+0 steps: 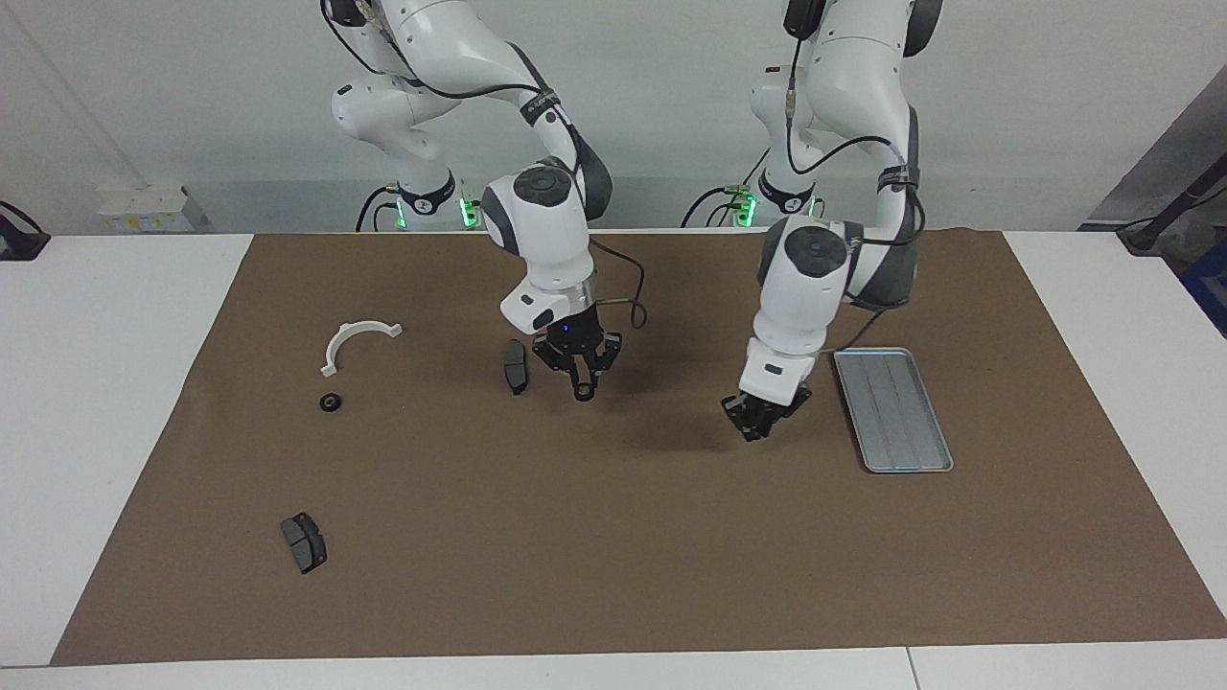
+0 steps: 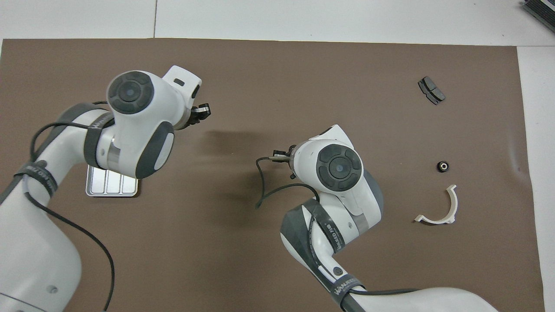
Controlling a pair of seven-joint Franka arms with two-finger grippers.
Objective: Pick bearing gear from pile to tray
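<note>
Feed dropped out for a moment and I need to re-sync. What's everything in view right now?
Tray: one, silver-grey, left arm's end of the mat, nothing seen in it.
Rings: two, black; one at the right arm's end, the other in the right pincer.
Bracket: one, white, curved, beside the loose ring, nearer the robots.
Pads: two, dark grey; one farthest from the robots at the right arm's end, the other mid-mat.
Mat: one, brown, covering the table.
Table: one, white.
Right pincer: shut on a ring, low over the mat beside the mid-mat pad.
Left pincer: shut, low over the mat beside the tray.
</note>
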